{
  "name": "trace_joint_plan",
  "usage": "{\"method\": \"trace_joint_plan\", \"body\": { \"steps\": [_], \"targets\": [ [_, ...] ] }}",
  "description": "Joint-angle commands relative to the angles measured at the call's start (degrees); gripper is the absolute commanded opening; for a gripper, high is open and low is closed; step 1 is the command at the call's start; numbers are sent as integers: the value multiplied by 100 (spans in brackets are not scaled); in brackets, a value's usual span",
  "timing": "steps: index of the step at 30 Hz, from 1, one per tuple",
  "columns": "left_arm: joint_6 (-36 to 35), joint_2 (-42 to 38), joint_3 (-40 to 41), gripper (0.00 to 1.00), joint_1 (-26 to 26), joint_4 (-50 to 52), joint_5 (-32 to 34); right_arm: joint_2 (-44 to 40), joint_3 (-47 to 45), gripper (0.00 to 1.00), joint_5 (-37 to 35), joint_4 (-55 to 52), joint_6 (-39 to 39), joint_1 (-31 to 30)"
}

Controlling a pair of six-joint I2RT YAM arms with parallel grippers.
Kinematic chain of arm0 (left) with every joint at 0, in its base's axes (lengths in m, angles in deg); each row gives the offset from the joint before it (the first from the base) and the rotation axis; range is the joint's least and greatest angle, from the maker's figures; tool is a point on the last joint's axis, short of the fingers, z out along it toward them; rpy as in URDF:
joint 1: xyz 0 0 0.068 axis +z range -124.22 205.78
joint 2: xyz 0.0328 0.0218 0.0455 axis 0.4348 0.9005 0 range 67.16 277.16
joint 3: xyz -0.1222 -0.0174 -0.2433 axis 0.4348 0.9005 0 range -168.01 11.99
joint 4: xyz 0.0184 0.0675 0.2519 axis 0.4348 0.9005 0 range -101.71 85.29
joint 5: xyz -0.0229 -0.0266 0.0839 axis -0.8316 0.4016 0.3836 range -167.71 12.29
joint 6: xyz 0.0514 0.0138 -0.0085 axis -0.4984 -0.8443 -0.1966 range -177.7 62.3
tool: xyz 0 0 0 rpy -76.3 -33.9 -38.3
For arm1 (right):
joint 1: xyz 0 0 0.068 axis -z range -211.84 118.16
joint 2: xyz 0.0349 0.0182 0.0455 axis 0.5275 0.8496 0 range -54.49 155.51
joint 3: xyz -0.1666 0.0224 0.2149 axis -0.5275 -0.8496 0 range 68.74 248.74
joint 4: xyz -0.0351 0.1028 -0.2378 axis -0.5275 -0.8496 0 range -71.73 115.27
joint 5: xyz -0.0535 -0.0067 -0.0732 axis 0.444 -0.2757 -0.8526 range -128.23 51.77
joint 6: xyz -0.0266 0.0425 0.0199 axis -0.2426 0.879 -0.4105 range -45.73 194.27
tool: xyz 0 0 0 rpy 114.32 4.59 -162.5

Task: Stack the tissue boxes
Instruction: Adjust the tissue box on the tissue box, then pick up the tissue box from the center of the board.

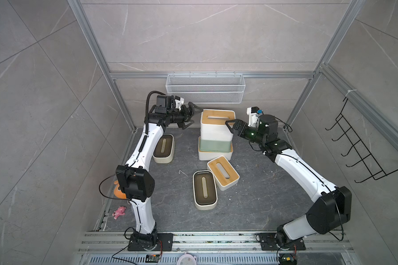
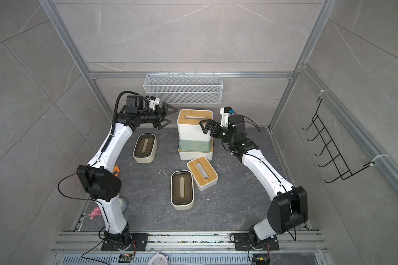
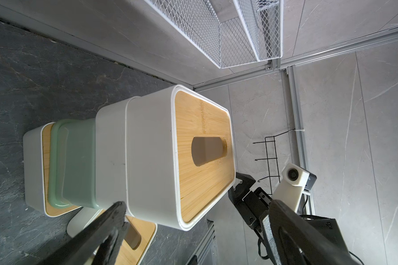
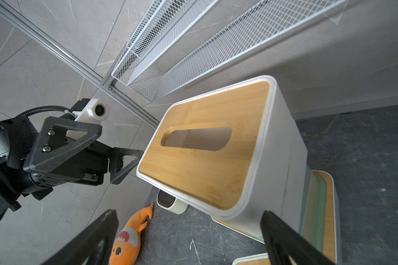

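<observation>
A stack of tissue boxes stands at the back middle in both top views. Its top box (image 1: 218, 117) is white with a bamboo lid, on a plain white box (image 3: 110, 156), a sage green box (image 1: 214, 145) and a white bamboo-lidded base (image 1: 213, 156). Loose on the floor lie a bamboo-lidded box (image 1: 223, 173) and two cream boxes with dark lids (image 1: 205, 190) (image 1: 163, 149). My left gripper (image 1: 195, 116) hangs open just left of the top box. My right gripper (image 1: 229, 127) is open at that box's right side. Neither holds anything.
A white wire mesh basket (image 1: 205, 88) hangs on the back wall above the stack. An orange plush toy (image 4: 129, 238) and a small pink toy (image 1: 118, 212) lie at the left edge. A black wire rack (image 1: 359, 146) hangs on the right wall.
</observation>
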Motion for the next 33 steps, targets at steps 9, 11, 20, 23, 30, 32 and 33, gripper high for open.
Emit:
{"method": "trace_joint_plan", "body": {
  "steps": [9,11,20,23,30,32,33],
  "targets": [
    [-535,-2572,2496,99,-196,-643,1207,-1456,-813,100,-527,-1339,-887,23],
    [-672,-3018,3012,99,-282,-650,1405,-1764,-1174,100,-725,-1570,-1070,17],
    [-813,-4482,5214,99,-330,-825,1671,-2335,-2853,100,-1265,-1456,-1721,-11],
    [-859,-4722,5711,99,-326,-818,1779,-2130,-3198,99,-1270,-1107,-1739,-66],
    [-789,-5089,6478,100,-326,-988,1850,-1426,-3547,97,-1663,-351,-1730,-579],
    [-760,-5073,6579,99,-322,-1035,1782,-1136,-3503,95,-1696,-225,-1709,-657],
    [-750,-5044,6598,99,-330,-1038,1742,-1003,-3477,94,-1706,-174,-1698,-691]
  ]
}}
